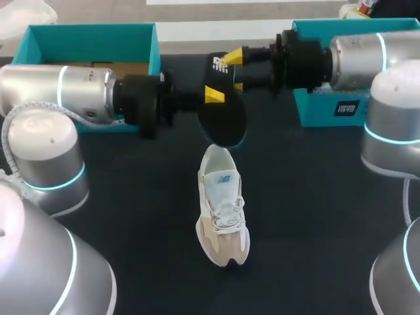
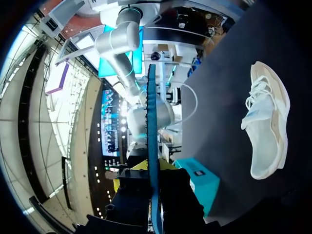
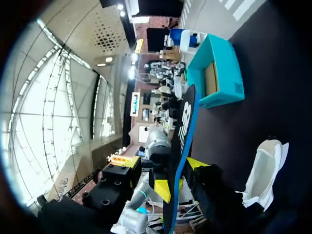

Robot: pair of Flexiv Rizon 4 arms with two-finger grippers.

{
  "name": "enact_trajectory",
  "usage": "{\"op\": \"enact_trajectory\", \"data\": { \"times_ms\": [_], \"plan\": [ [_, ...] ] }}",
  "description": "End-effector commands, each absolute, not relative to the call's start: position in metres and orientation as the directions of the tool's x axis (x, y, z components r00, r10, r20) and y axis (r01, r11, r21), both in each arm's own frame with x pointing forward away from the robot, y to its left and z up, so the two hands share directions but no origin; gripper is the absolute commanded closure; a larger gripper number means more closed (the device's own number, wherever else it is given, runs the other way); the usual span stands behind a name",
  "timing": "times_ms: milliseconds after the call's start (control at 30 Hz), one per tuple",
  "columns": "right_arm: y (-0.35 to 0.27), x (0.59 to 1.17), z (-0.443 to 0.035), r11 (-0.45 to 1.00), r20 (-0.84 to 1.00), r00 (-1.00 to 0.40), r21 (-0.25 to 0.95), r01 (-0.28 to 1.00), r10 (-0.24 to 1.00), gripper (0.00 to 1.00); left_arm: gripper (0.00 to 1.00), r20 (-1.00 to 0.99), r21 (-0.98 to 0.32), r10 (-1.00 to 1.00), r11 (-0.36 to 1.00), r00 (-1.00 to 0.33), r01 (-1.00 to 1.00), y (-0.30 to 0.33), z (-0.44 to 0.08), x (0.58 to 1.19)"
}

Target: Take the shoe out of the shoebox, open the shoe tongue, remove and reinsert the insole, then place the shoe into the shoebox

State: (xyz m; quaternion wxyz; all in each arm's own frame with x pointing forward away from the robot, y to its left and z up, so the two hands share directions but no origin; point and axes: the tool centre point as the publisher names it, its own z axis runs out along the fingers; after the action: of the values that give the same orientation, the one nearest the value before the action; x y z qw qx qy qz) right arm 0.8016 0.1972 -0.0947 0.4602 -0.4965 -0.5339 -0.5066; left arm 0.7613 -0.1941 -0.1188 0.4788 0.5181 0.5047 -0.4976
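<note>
A black foam insole with a blue rim (image 1: 223,125) hangs in the air over the far middle of the dark table (image 1: 131,216), gripped by both arms at once. The left gripper (image 1: 211,97) comes in from the left and is clamped on it. In its wrist view the insole runs edge-on straight down between the fingers, which press it from either side. The right gripper (image 1: 235,69) comes in from the right and pinches the insole's upper end, with a yellow fingertip (image 3: 163,189) on each face.

Below, the white and beige lace-up sneaker (image 1: 222,216) stands upright on its sole at mid-table, toe towards the robot. From overhead its far end sits just under the insole's lower edge. Dark tabletop shows on every side of the sneaker, which is well apart from both boxes.

An open teal cardboard shoebox (image 1: 92,27) sits at the far left, behind the left arm. A second teal box (image 1: 328,108) sits at the far right, beneath the right arm.

By my count there are one sneaker, one insole, two teal boxes and two grippers, both gripping the same insole.
</note>
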Motion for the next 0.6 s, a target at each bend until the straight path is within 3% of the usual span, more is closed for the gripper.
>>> {"op": "enact_trajectory", "data": {
  "times_ms": [33, 600],
  "plan": [
    [0.179, 0.789, -0.087, 0.011, 0.989, -0.12, 0.119, 0.993, 0.086, 0.0, 1.0, -0.999, -0.003, 0.051, -0.041, -0.001, 0.999, -0.174, -0.113, 0.758],
    [0.132, 0.75, -0.091, 0.061, 0.983, -0.159, 0.154, 0.986, 0.09, 0.0, 1.0, -0.999, -0.033, 0.032, -0.046, -0.032, 0.998, -0.14, -0.104, 0.752]
  ]
}}
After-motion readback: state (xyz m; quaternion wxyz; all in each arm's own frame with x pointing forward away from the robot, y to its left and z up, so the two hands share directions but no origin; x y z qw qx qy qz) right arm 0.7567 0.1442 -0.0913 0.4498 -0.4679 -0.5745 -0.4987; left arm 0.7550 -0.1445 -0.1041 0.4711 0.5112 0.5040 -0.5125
